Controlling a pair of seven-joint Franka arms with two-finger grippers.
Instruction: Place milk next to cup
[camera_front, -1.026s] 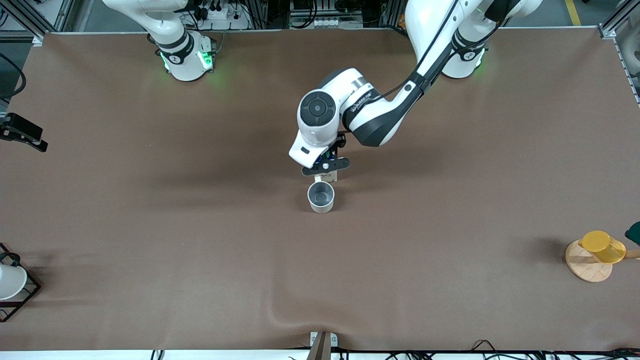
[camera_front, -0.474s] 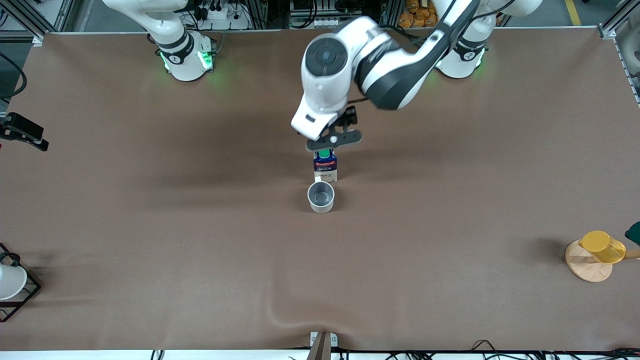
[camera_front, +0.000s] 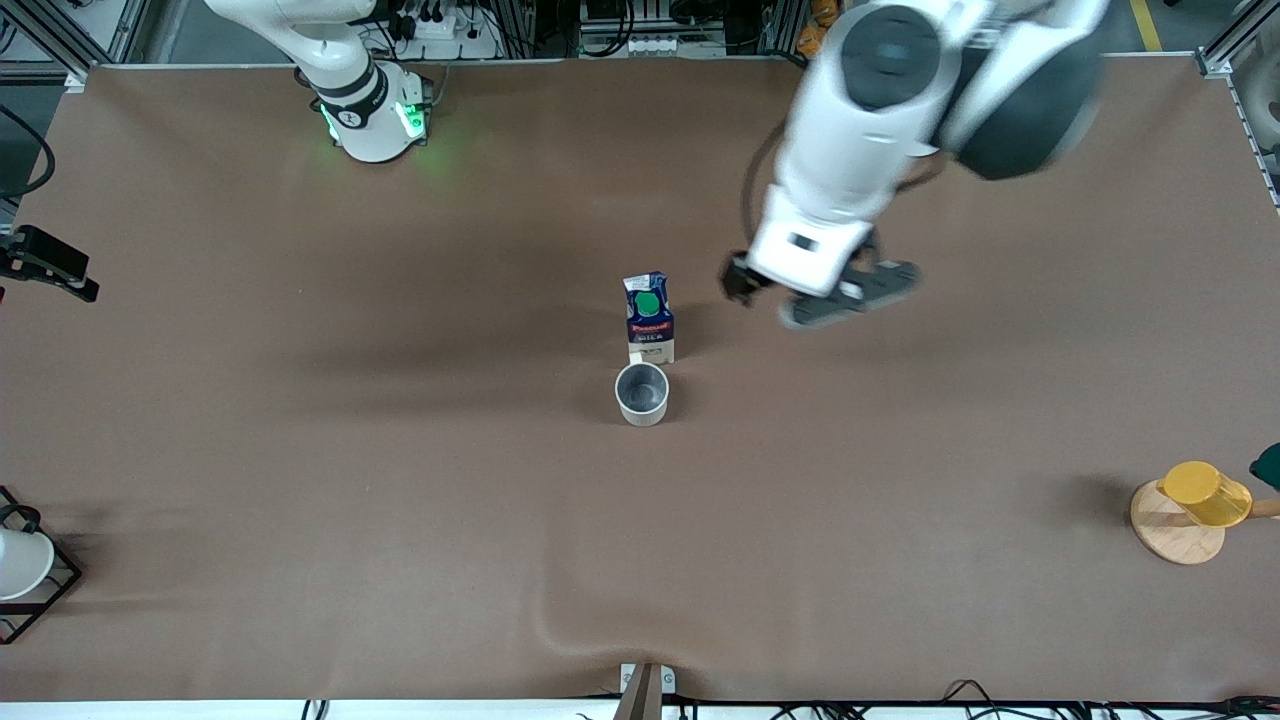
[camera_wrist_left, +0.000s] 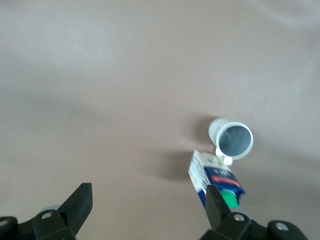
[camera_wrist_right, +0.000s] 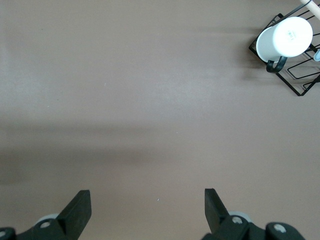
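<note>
While the milk stands free on the table, the scene reads as follows.
Milk (camera_front: 650, 318): upright on brown table (camera_front: 300, 450), green cap on top, nothing gripping it; also seen in left wrist view (camera_wrist_left: 216, 181).
Cup (camera_front: 641, 392): beige-white mug w/ grey inside, just beside the milk, nearer the front cam; whether they touch can't be told. Left wrist view shows the cup (camera_wrist_left: 231, 139) next to the carton, small handle toward it.
Left gripper (camera_front: 820, 295): up in the air over bare table, off toward the left arm's end from the milk; fingers spread wide, holding nothing. Wrist view (camera_wrist_left: 145, 212) shows the same, w/ only table surface between the fingers.
Right gripper (camera_wrist_right: 147, 210): seen at the left edge of front view; wrist view shows fingers released & apart, over bare table. Right arm waits.
White cup in black wire frame (camera_wrist_right: 284, 37): at the right arm's end (camera_front: 20, 565).
Yellow cup (camera_front: 1205, 493): hanging on wooden mug stand, left arm's end, near the front cam.
</note>
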